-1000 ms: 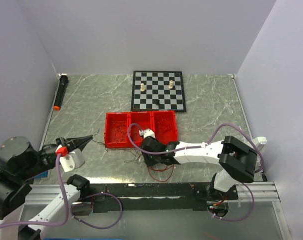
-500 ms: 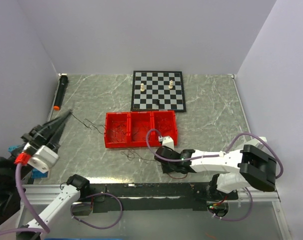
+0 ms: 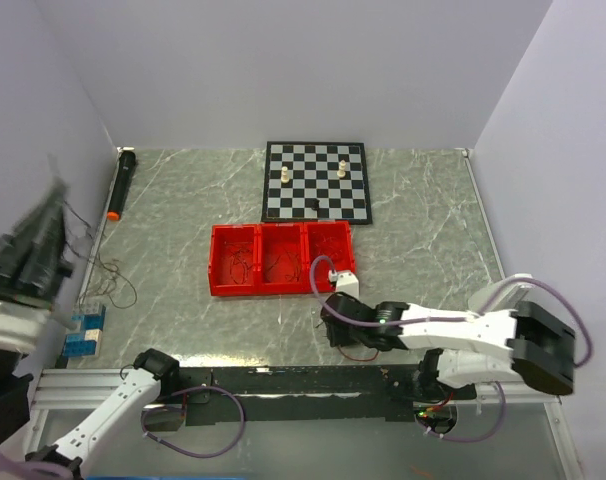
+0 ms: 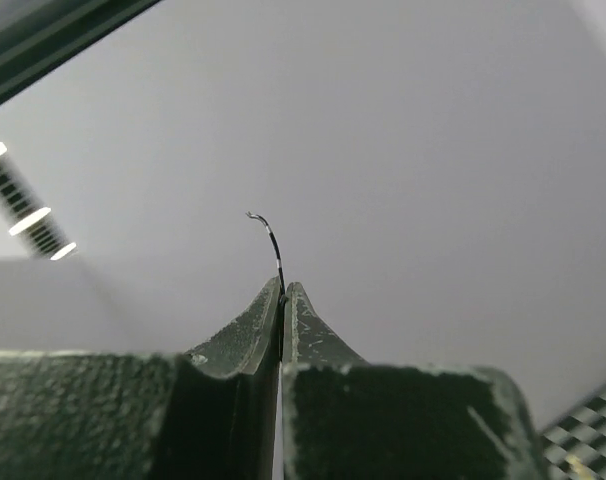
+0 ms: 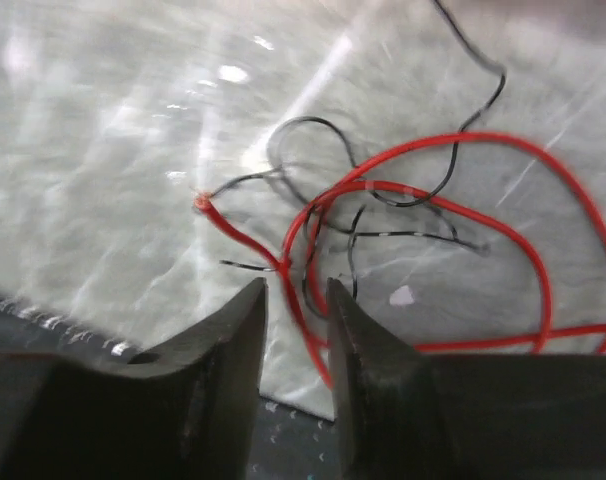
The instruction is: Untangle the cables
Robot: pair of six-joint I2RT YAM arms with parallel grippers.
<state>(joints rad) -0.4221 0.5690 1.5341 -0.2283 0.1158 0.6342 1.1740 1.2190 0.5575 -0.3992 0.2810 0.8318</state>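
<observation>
Left end effector (image 4: 283, 297) pinches a seemingly dark cable (image 4: 271, 240).

Two grippers are showing, the left gripper (image 4: 283, 290) pinching one dark wire (image 4: 273, 240) and the right gripper (image 5: 295, 290) hovering over one red wire (image 5: 423, 190) that is looping among dark strands (image 5: 403, 235) too tangled to count. One chessboard (image 3: 328, 185) is carrying two pale pieces (image 3: 286, 175) (image 3: 342, 168) and one dark piece (image 3: 316, 206), and one red tray (image 3: 223, 291) is showing three compartments. One black marker (image 3: 122, 182) and one blue block (image 3: 83, 335) are lying at the left.
</observation>
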